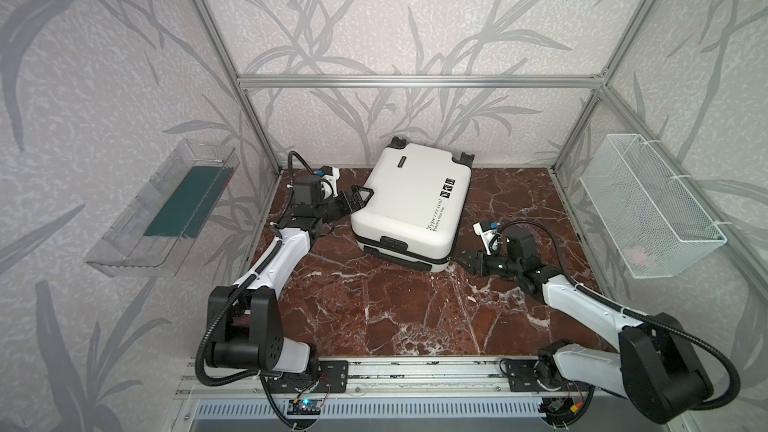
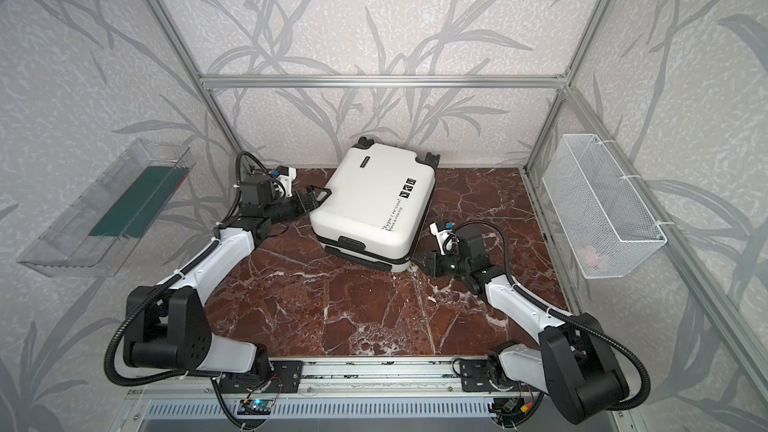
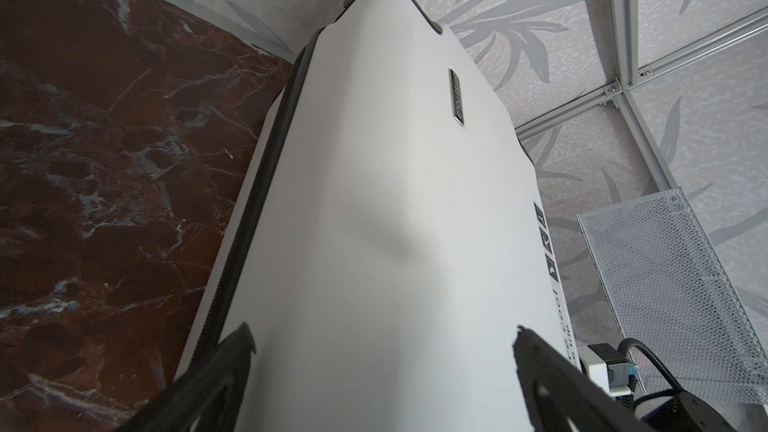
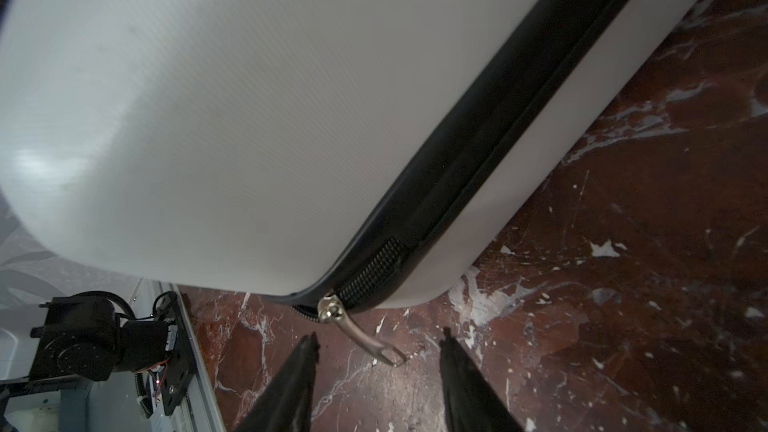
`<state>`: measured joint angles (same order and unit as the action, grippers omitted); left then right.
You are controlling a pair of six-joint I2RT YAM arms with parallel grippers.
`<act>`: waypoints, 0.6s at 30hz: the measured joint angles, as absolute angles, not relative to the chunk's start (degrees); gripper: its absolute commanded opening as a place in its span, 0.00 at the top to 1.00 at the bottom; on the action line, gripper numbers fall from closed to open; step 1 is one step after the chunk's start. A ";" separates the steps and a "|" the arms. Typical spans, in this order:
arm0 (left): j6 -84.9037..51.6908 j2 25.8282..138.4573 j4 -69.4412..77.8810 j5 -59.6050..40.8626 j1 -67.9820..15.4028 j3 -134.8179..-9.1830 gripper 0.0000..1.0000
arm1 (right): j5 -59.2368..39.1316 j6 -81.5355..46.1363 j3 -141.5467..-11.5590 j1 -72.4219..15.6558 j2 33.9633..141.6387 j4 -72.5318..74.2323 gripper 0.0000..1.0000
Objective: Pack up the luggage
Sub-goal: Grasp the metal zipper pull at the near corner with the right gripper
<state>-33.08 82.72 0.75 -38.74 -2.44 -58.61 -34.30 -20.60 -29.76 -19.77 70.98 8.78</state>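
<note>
Finds the luggage, a smooth white hard shell with rounded corners and a black zipper seam, lying flat toward the back of the veined red-brown marble table. Has the left gripper spread wide just beside the shell's left edge, holding nothing. Sets the right gripper low at the near right corner, thin black fingers parted either side of a slim metal zipper pull, clear of it and gripping nothing.

The suitcase is white with a black zipper seam and black letters. The tabletop is dark red with white veins. The wire basket is white.
</note>
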 measured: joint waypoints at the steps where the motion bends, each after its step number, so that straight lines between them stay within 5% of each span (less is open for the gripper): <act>1: -32.99 82.74 0.62 -39.00 -2.44 -58.87 0.01 | -34.72 -19.77 -29.76 -19.77 71.66 9.15 0.48; 9: -32.88 83.29 0.49 -40.42 -2.22 -59.96 0.01 | -39.94 -16.78 -29.85 -19.77 78.46 14.92 0.49; 18: -32.91 83.92 0.43 -40.62 -2.20 -59.96 0.01 | -44.47 -16.58 -29.69 -19.77 79.90 17.80 0.67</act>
